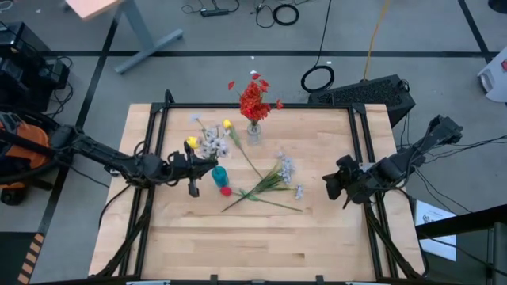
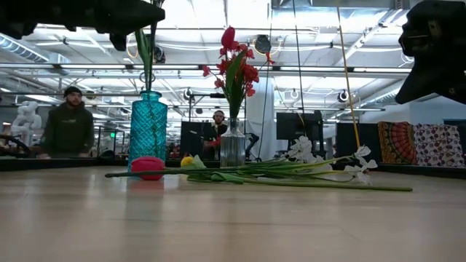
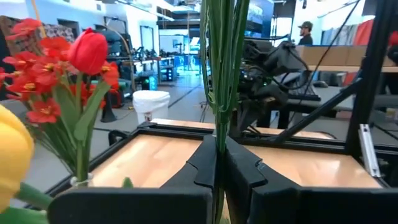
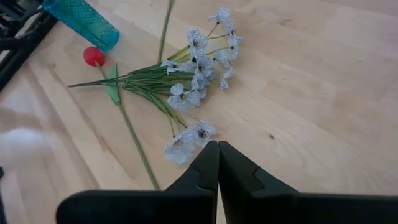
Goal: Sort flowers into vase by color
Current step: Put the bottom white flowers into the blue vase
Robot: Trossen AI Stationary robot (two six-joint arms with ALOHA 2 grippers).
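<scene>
i'm gripping green stems (image 3: 219,93) in the left fingers (image 3: 217,177) over the teal vase (image 1: 219,176); right fingers (image 4: 217,168) closed, empty. red blooms (image 1: 253,99) are vased; white sprays (image 1: 285,170) are lying mid-desk.

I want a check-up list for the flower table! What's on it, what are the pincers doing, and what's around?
Surface: pale wooden tabletop with black frame.
Job's things: red blooms in clear glass vase; teal glass vase; white and yellow stems above it; one red tulip and pale white-grey sprays lying flat.
Clutter: nothing seen.
Pincers: left pincer shut on green stalks; right pincer shut, empty, above the sprays.
Cables: black coils on floor.
Surroundings: people beyond table.
</scene>
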